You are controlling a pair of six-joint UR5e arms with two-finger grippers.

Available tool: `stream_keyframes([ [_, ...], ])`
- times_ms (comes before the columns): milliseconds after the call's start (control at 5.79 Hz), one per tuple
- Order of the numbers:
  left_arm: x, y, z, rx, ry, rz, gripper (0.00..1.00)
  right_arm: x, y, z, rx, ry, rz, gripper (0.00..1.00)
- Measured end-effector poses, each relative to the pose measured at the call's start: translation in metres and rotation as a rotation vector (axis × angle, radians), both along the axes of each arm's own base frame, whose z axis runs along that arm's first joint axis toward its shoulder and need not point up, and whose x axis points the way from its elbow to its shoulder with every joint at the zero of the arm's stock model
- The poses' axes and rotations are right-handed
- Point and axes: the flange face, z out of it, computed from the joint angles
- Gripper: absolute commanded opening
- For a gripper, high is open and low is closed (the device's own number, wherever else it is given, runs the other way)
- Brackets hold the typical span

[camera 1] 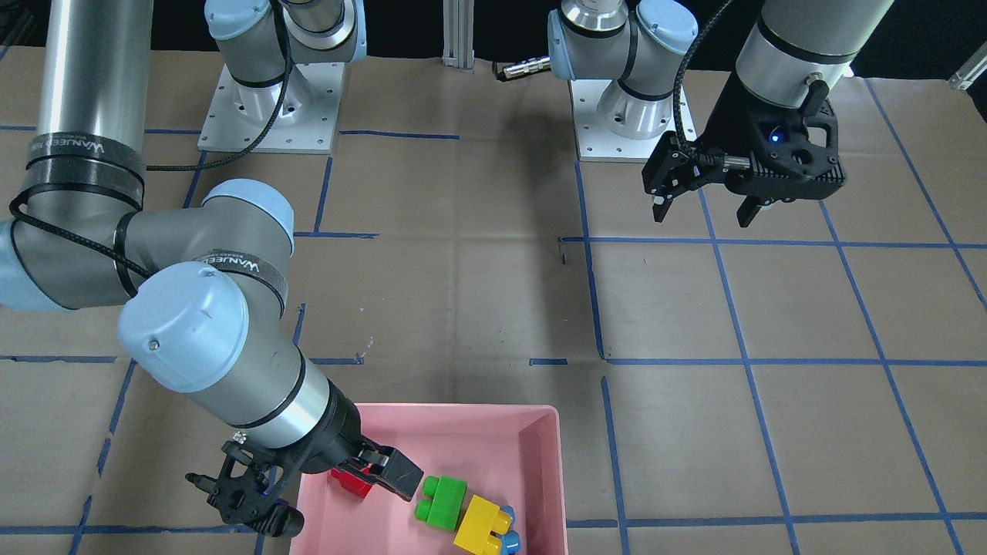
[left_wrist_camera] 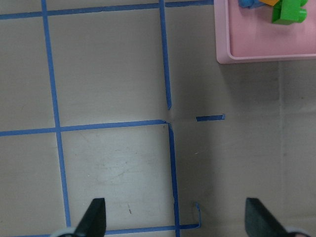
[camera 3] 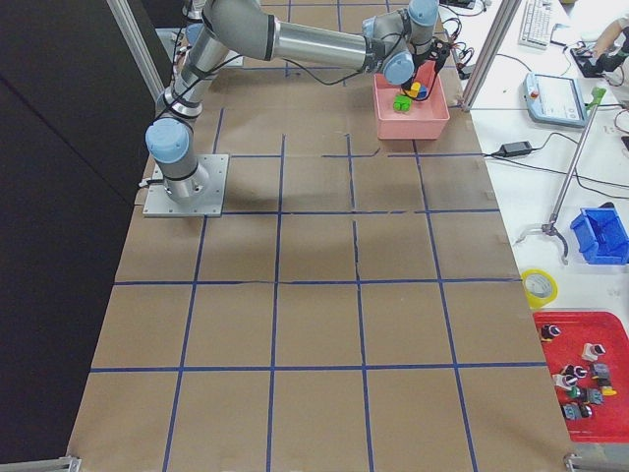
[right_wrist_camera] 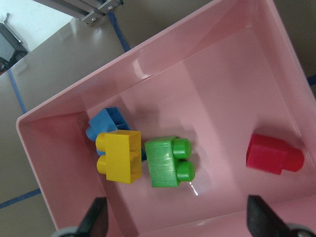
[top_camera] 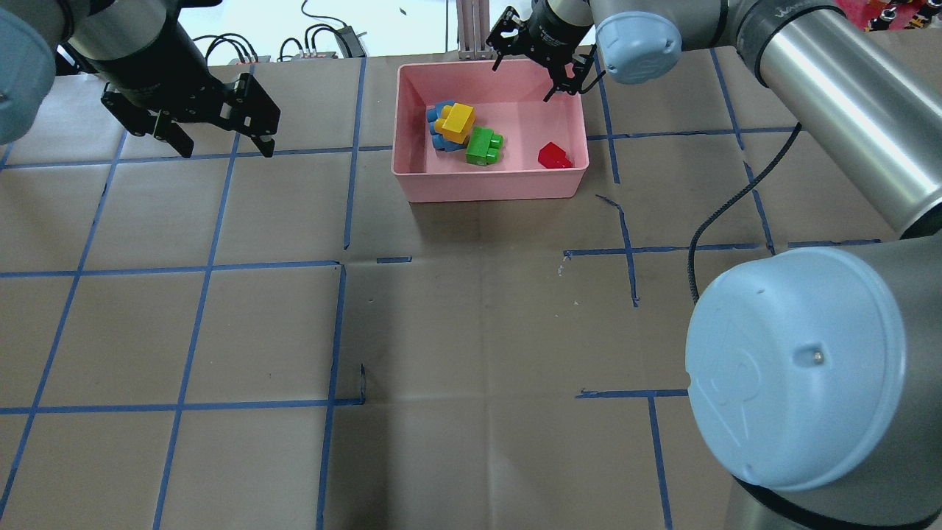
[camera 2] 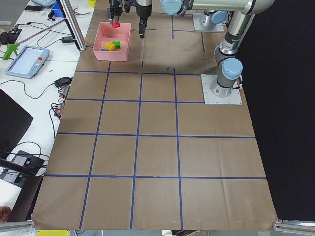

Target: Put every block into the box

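The pink box (top_camera: 486,180) stands at the table's far side, right of centre in the overhead view. All four blocks lie inside it. The red block (top_camera: 553,157) lies alone at one end. The green block (top_camera: 483,146) lies beside the yellow block (top_camera: 456,121), which rests on the blue block (top_camera: 440,114). My right gripper (top_camera: 541,59) hangs open and empty above the box; its wrist view shows the red (right_wrist_camera: 271,154), green (right_wrist_camera: 168,160), yellow (right_wrist_camera: 119,155) and blue (right_wrist_camera: 106,121) blocks below. My left gripper (top_camera: 223,147) is open and empty above bare table, well left of the box.
Brown paper with blue tape lines covers the table (top_camera: 471,331). The arm bases (camera 1: 270,108) stand on the robot's side. An aluminium post (top_camera: 471,29) rises just behind the box. The box's corner (left_wrist_camera: 256,49) shows in the left wrist view.
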Motion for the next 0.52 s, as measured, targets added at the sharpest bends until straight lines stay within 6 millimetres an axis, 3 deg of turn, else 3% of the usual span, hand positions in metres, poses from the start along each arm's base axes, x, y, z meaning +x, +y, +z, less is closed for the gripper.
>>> stream_keyframes([
  [173, 0.000, 0.000, 0.000, 0.000, 0.001, 0.003, 1.00, -0.005, 0.004, 0.011, -0.018, 0.035, -0.001, 1.00],
  [518, -0.008, 0.002, 0.000, -0.001, 0.001, -0.006, 1.00, -0.026, 0.033, 0.062, -0.071, 0.219, 0.181, 1.00],
])
